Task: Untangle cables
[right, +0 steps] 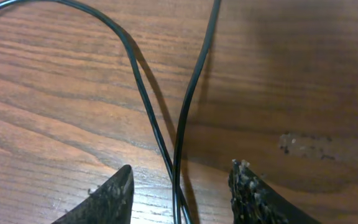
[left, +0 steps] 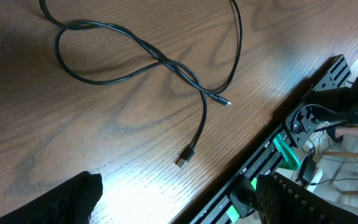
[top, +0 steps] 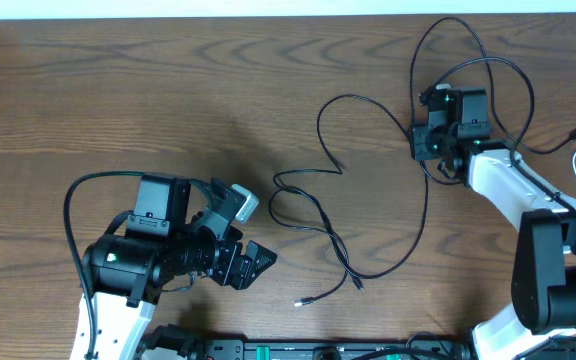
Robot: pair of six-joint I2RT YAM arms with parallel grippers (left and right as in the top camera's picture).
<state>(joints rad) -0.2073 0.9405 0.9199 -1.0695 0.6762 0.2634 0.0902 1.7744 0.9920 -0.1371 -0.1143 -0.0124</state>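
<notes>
Two strands of the black cables [right: 188, 106] lie lengthwise between the right fingers [right: 114, 196], which stand apart and touch neither, so the right arm is the nearer. From those fingers the thin, glossy cords loop across the desk [top: 118, 90] toward the wide-spread left fingers [left: 73, 199], which are well apart.

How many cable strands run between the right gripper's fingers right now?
2. One thin black cable strand curves in from the upper left; a second black strand drops from the top edge. They meet between the right gripper fingertips. Anything below the frame is hidden.
</notes>
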